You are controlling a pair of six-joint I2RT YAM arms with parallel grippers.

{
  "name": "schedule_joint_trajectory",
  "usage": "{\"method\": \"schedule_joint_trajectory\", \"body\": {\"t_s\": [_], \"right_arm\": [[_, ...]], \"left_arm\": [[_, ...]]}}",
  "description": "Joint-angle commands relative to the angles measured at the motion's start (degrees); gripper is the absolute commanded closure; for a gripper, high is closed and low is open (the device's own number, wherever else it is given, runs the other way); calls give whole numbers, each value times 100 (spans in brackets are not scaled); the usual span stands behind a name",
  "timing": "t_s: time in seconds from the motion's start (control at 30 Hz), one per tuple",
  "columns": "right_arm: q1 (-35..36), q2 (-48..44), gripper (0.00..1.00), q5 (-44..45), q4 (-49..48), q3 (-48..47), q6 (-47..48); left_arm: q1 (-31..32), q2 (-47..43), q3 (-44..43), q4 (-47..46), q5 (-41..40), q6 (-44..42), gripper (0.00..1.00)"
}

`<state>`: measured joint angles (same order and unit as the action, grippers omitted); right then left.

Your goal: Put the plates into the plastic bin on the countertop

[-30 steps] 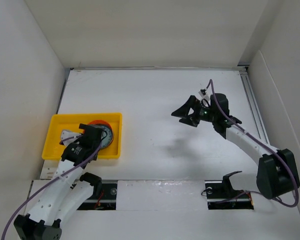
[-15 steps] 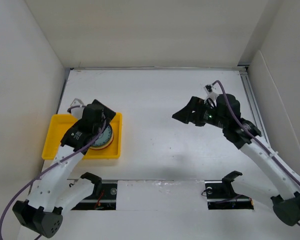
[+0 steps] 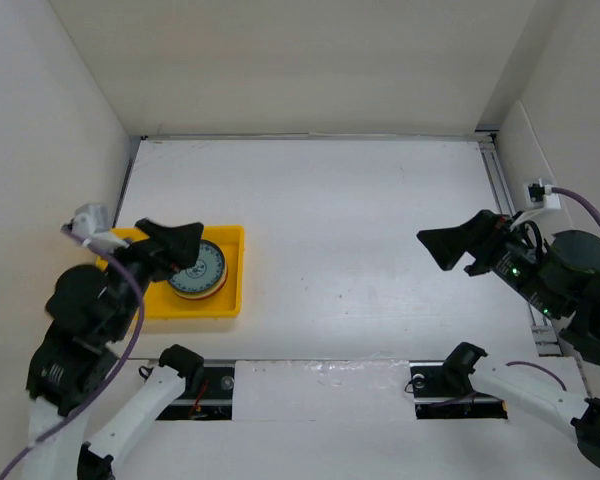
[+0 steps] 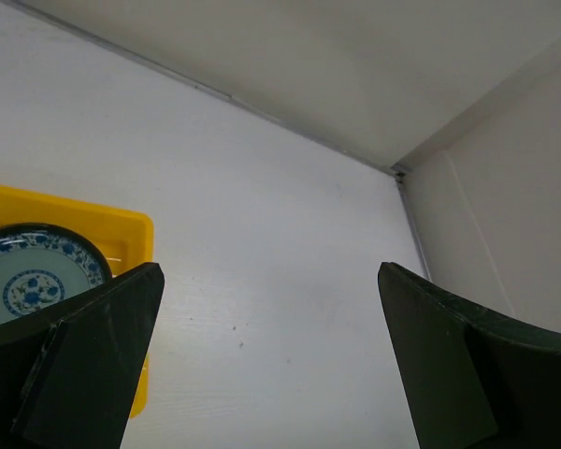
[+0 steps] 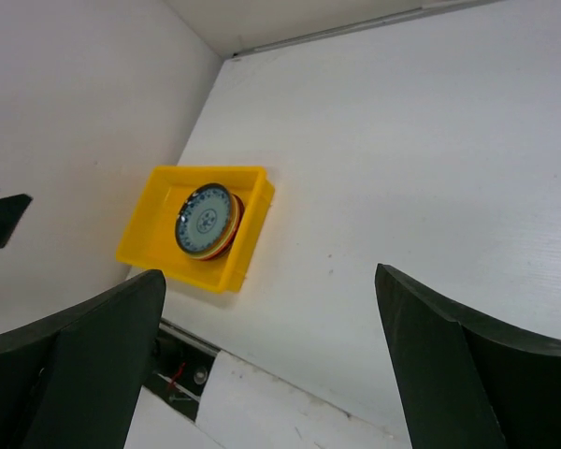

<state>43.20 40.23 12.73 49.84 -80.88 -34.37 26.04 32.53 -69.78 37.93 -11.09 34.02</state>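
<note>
The yellow plastic bin [image 3: 208, 304] sits at the left of the white countertop [image 3: 340, 220]. A stack of plates [image 3: 200, 270] lies in its right half, with a grey-teal blue-patterned plate on top and orange rims below; the lower plates are hidden. My left gripper [image 3: 183, 246] is open and empty, raised high over the bin. My right gripper [image 3: 447, 249] is open and empty, raised at the right. The left wrist view shows the bin's corner [image 4: 129, 230] and the top plate [image 4: 30, 284] past the open left gripper [image 4: 269, 309]. The right wrist view shows the bin [image 5: 148, 238] and stack [image 5: 206, 220] far beyond the open right gripper [image 5: 269, 290].
White walls close in the countertop on three sides. A metal rail [image 3: 505, 200] runs along the right wall. Black brackets [image 3: 180, 360] [image 3: 462, 360] sit on the near ledge by the arm bases.
The left gripper has lifted off the plate stack in the bin. The right gripper has risen and swung to the right. The top plate now shows uncovered.
</note>
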Motion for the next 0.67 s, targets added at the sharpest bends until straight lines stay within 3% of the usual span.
{"method": "schedule_joint_trajectory", "body": {"t_s": [0.0,0.33,0.63], "right_arm": [[39,-295,0,335,807,-323,185],[39,-937,0,168,1378,-428,80],[39,-1140,0,326,1327,-376,-35]], "left_arm": [[-3,-694,-89,706,-112,-370,0],[-3,-2110,-168,1471,-376,-475,0],[-3,-2058,-300,1638,-526,-475,0]]}}
